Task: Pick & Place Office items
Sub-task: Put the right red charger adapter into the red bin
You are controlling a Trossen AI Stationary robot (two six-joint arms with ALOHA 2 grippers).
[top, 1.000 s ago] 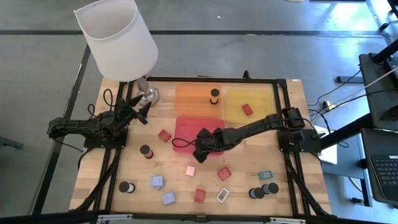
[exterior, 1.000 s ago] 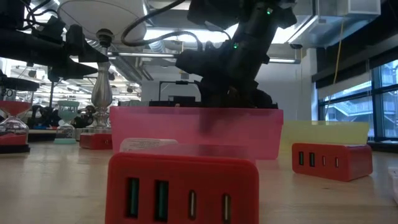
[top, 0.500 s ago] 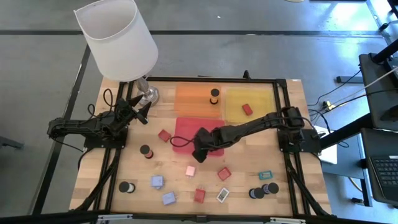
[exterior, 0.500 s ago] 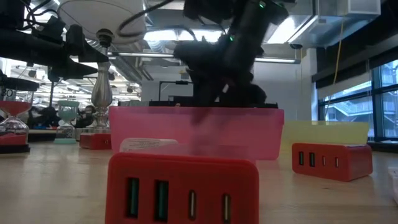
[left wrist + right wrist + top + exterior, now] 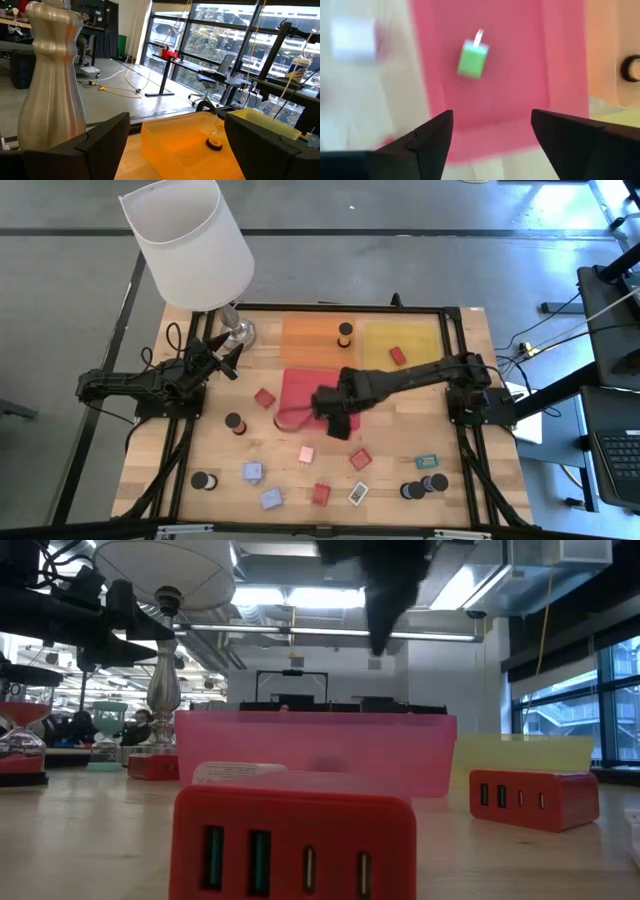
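Observation:
My right gripper point(image 5: 492, 135) hangs open above the near part of the red tray point(image 5: 300, 385), fingers pointing down, touching nothing. A green block point(image 5: 472, 60) lies on the tray floor beneath it. In the low view its fingertips point(image 5: 385, 615) stand well above the tray's wall point(image 5: 315, 750). My left gripper point(image 5: 225, 360) waits open and level at the table's left, beside the lamp's metal base point(image 5: 50, 75). Office items lie loose on the near half of the table: a red block point(image 5: 264, 397), a pink block point(image 5: 306, 454), lavender blocks point(image 5: 252, 472) and black cylinders point(image 5: 235, 422).
The orange tray point(image 5: 315, 340) holds a black cylinder point(image 5: 345, 333), and the yellow tray point(image 5: 420, 350) holds a red block point(image 5: 398, 355). A white-shaded lamp point(image 5: 190, 240) stands at the far left corner. A red charger block point(image 5: 295, 840) sits close in front of the low camera.
My right gripper has risen from inside the red tray to well above its wall and has rolled about its own axis. It has also drifted a little toward the table's right edge. The left arm has kept still.

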